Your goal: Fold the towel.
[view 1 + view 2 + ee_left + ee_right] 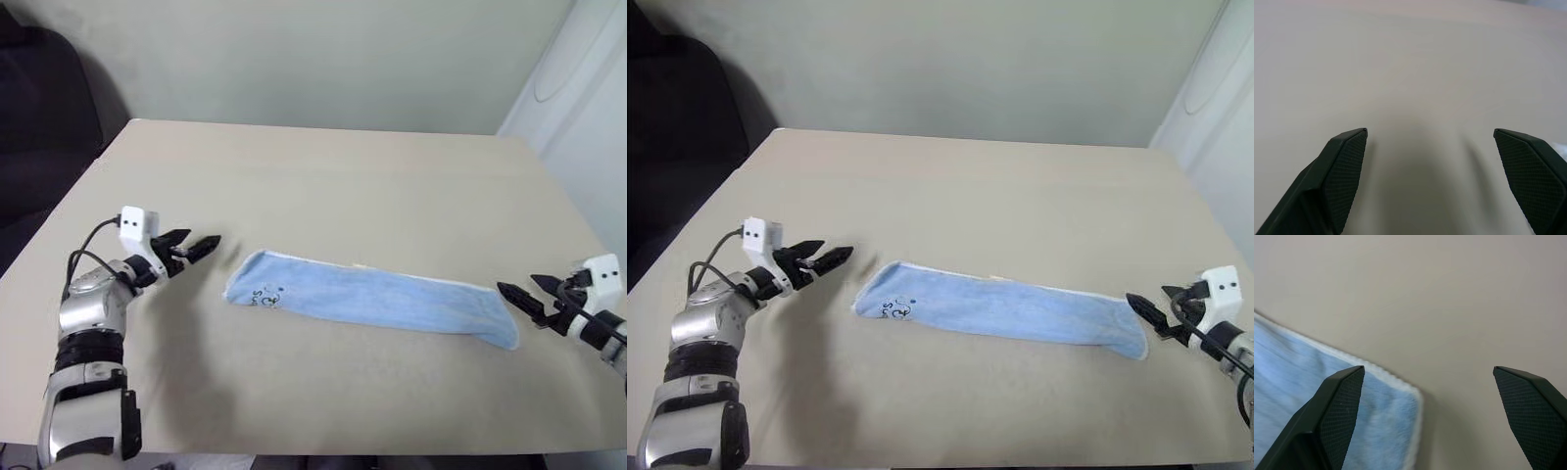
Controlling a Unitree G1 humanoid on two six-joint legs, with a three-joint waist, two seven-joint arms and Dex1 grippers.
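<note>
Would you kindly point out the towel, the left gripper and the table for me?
towel (377, 299), left eye view, middle of the blue cloth.
left gripper (196, 245), left eye view, between its fingertips.
table (333, 181), left eye view, bare top.

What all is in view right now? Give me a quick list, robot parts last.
towel: one, light blue with white trim and a small dark mark near its left end, lying as a long narrow band across the middle of the table
table: one, beige, under everything
dark seat: one, black, beyond the table's far left corner
left gripper: one, black fingers open, just off the towel's left end, holding nothing
right gripper: one, black fingers open, just off the towel's right end, holding nothing
</note>
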